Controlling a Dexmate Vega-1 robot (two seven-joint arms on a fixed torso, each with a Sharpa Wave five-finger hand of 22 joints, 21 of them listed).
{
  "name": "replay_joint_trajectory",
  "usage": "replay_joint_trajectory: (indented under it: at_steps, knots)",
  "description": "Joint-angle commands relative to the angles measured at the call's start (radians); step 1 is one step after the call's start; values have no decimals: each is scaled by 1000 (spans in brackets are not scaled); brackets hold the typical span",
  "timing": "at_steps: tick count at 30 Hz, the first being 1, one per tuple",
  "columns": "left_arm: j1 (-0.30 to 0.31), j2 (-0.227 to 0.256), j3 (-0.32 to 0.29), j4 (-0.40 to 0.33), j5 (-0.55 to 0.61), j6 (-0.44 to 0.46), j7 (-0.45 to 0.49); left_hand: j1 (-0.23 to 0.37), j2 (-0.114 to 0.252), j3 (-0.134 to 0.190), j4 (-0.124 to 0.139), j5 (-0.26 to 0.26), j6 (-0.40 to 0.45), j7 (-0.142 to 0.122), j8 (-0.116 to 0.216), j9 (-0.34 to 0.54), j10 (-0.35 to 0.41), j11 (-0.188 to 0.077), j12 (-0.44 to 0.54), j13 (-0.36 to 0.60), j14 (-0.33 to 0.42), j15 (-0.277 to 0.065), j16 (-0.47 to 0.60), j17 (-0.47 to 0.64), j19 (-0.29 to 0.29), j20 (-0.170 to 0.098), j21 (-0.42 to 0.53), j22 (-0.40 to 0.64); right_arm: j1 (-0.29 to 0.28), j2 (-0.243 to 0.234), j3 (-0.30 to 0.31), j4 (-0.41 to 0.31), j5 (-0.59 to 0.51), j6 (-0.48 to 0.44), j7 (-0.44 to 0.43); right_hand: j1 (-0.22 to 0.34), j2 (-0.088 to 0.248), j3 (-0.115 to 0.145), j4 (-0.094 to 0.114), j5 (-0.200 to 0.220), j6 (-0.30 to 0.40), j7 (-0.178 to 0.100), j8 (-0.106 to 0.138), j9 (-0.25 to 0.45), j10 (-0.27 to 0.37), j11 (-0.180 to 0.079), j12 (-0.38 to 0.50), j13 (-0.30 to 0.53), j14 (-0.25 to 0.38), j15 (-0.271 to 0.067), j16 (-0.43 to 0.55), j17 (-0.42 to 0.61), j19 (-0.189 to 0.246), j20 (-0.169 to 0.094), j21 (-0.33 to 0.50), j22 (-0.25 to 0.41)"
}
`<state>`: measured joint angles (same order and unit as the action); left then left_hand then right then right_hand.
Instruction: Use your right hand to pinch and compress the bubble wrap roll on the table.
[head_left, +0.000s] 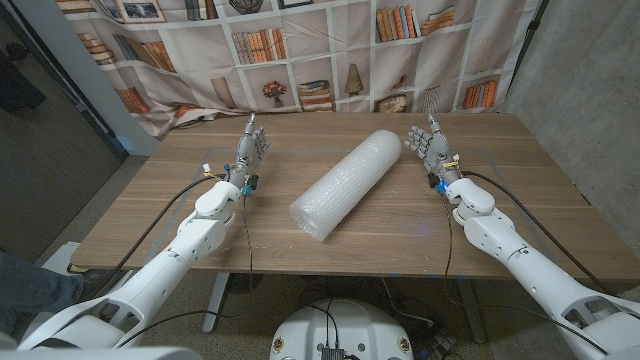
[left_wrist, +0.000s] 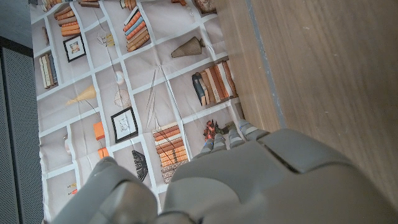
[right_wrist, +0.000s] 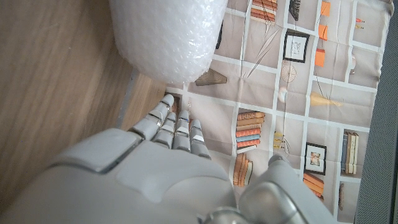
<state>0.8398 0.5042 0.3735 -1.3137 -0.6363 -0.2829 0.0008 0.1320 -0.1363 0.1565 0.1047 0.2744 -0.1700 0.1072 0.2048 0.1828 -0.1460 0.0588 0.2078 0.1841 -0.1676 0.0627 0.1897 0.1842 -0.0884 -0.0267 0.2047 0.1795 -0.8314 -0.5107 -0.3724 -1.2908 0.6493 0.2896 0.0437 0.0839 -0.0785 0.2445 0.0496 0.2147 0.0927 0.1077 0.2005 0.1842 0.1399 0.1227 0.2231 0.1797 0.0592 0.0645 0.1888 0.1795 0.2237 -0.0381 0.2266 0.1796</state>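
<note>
bubble wrap roll (head_left: 346, 184): lies on its side on the wooden surface (head_left: 500, 230), diagonal, between the two hands; far end points toward the right hand, near end angles toward the robot's left front. In right wrist view (right_wrist: 169, 34) its rounded end sits just past that hand's fingertips, not touching.
right hand (head_left: 430, 150): fingers up and apart, holds nothing, just beside the roll's far end, small gap between. Palm side of hand seen in right wrist view (right_wrist: 155, 174), fingers (right_wrist: 177, 130) straight, side by side.
left hand (head_left: 250, 152): fingers up and apart, holds nothing, well apart from the roll, on the roll's other side. In left wrist view (left_wrist: 249, 180) the palm side of hand and fingertips (left_wrist: 227, 138) are clear.
contact: neither hand touches the roll.
arms: white, come in from the near corners, black cables along both forearms.
surface: wood grain, far edge just beyond both hands' fingertips.
backdrop (head_left: 330, 50): cloth printed with bookshelves, books, frames and vases, hangs past the surface's far edge, beyond both hands; also in wrist views (right_wrist: 298, 93).
</note>
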Motion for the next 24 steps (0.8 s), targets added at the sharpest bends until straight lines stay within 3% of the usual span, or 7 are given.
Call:
replay_joint_trajectory:
  at_steps: [1, 10, 17, 24]
  knots:
    - [6, 11, 6, -35, 23, 9, 24, 13, 6, 6, 0, 8, -8, -1, 6, 2, 4, -2, 10, 3, 4, -1, 10, 1, -1, 7, 7, 2, -8, 18, 5, 4, -38, 85, -30, 5, -6, 8, -3, 5, 5, -2, 5, 3, 15, -4, 8, 2, 8, 7, 6, 1, 15, -18, 7, 5]
    - [15, 19, -2, -47, 4, -7, -12, 22, 13, 5, -4, 10, 11, 0, 10, 2, 25, 2, 15, 3, 21, -2, 12, 1, 15, 10, 11, 2, -27, 3, 6, -37, -78, 117, -57, 21, 6, 13, -11, 3, 25, -18, 10, 4, 33, -12, 11, 2, 28, -3, 8, 1, 34, -23, 11, 5]
    - [19, 24, -5, -48, -14, -22, -51, 29, 18, 5, -6, 11, 22, -1, 12, 2, 35, 2, 16, 3, 33, -2, 13, 0, 27, 13, 14, 2, -26, 1, 2, -28, -123, 178, -60, 35, 17, 19, -19, 1, 39, -28, 13, 4, 47, -16, 13, 3, 46, -14, 10, 1, 53, -27, 15, 5]
    - [28, 25, -10, -69, -10, -27, -34, 34, 23, 5, -8, 11, 30, 0, 12, 2, 44, -3, 18, 3, 43, -1, 14, 0, 33, 15, 15, 1, -28, -14, -4, -36, -183, 215, -77, 48, 25, 23, -27, -2, 50, -32, 14, 4, 60, -22, 15, 3, 68, -25, 12, 1, 73, -30, 20, 4]
